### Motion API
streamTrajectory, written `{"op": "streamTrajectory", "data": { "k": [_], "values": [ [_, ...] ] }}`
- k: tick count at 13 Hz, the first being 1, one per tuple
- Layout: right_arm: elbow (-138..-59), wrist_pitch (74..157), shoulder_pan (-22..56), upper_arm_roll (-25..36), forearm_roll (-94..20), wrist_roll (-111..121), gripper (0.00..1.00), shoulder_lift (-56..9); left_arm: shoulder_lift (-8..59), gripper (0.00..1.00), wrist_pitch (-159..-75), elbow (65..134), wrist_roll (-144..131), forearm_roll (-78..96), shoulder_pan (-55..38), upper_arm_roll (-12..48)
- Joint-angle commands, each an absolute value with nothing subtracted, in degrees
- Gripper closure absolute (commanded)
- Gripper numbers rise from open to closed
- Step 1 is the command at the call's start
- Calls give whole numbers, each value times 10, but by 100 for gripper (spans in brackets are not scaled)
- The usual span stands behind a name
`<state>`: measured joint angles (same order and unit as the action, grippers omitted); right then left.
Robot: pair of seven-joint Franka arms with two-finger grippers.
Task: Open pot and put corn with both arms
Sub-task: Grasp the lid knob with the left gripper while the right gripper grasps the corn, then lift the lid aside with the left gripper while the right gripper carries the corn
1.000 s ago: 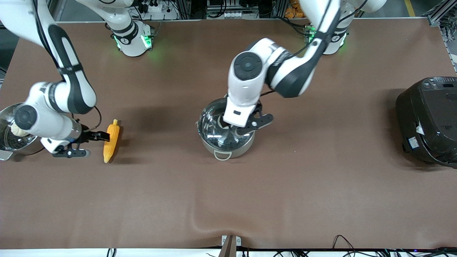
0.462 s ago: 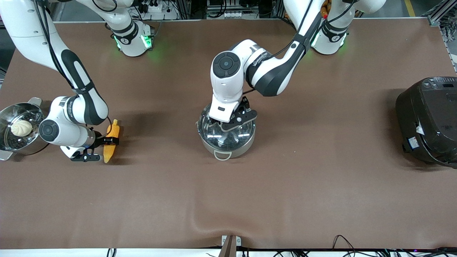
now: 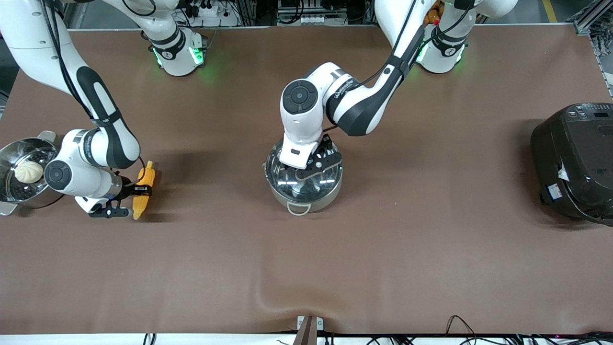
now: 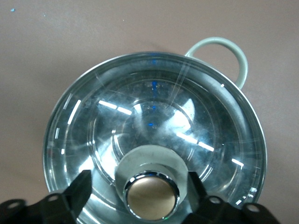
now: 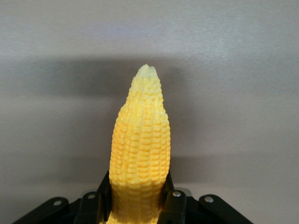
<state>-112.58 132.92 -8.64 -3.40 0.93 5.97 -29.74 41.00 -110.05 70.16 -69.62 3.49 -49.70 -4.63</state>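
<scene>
The steel pot [image 3: 309, 200] stands mid-table with its glass lid [image 3: 287, 181] on. My left gripper [image 3: 306, 167] is low over the lid. In the left wrist view it [image 4: 140, 185] is open, one finger on each side of the copper knob [image 4: 152, 197] with small gaps; a pale loop handle [image 4: 240, 56] shows at the pot's rim. The corn [image 3: 143, 188] is toward the right arm's end of the table. My right gripper [image 3: 138, 190] is shut on its thick end. In the right wrist view the fingers [image 5: 172, 196] press both sides of the corn [image 5: 140, 140]. I cannot tell whether it rests on the table.
A steel steamer pot [image 3: 8, 194] with a white bun [image 3: 28, 171] stands at the right arm's end, close to the right wrist. A big black cooker [image 3: 574, 163] stands at the left arm's end. The brown cloth has a small fold [image 3: 268, 292] near the front edge.
My left gripper has come down over the lid until its fingers straddle the knob. My right gripper has reached the corn and shut on it, and the corn has shifted slightly toward the steamer pot.
</scene>
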Motion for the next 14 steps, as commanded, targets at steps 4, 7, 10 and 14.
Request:
{"op": "streamTrajectory", "data": {
  "k": [4,7,10,14],
  "values": [
    [-1051,1127,-77,-62,-93,48,98,-232,424,52,-1103,686,-712,26,-507,-52],
    [-977,1032,-36,-63,-107,-59,98,-232,422,100,-1102,687,-714,25,-512,-52],
    [-929,1000,38,-62,-112,-183,98,-232,399,100,-1076,691,-706,22,-510,-53],
    [-891,1004,110,-61,-110,-289,98,-237,300,100,-979,701,-655,21,-476,-58]
  ]
}}
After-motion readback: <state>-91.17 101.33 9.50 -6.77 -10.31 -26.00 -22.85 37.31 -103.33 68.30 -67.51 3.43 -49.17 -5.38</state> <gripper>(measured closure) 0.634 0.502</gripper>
